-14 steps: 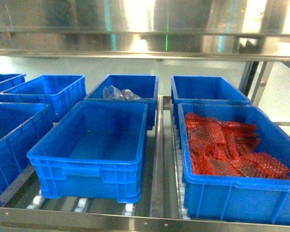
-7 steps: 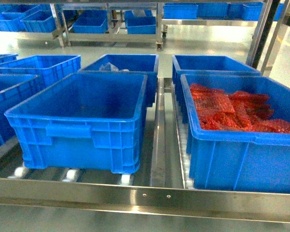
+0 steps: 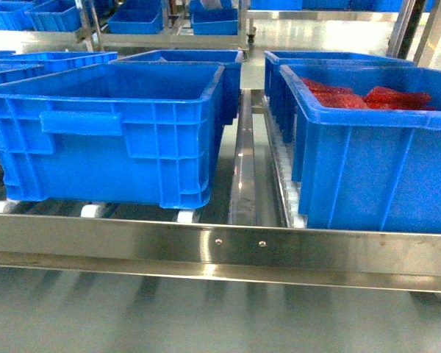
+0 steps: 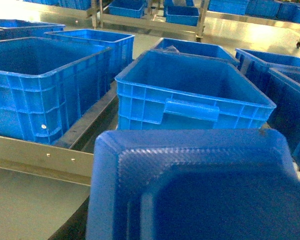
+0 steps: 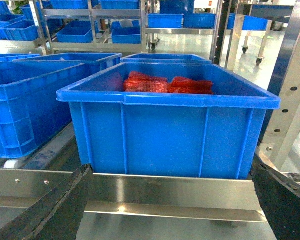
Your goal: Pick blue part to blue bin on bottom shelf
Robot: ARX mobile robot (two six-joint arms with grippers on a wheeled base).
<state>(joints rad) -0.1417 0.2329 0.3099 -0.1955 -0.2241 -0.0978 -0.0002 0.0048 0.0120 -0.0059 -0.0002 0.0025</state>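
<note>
A dark-blue part (image 4: 200,190) with rounded corners and a textured face fills the bottom of the left wrist view, right where my left gripper's jaws sit, so it hides the fingers. Beyond it stands an empty blue bin (image 4: 190,95) on the roller shelf, also at centre left in the head view (image 3: 110,125). My right gripper (image 5: 170,170) is open, its dark fingers (image 5: 65,205) spread wide with nothing between them, low in front of the shelf's steel rail (image 5: 170,192). Neither gripper shows in the head view.
A blue bin (image 3: 367,147) holding red mesh packets (image 3: 386,95) stands at the right, directly ahead of my right gripper (image 5: 170,135). More blue bins line the left and back. A steel front rail (image 3: 220,246) edges the shelf; a perforated upright post (image 5: 290,100) stands at right.
The head view has dropped from looking down into the bins to level with their sides. The upper shelf has left the view and the front rail now sits mid-frame.
</note>
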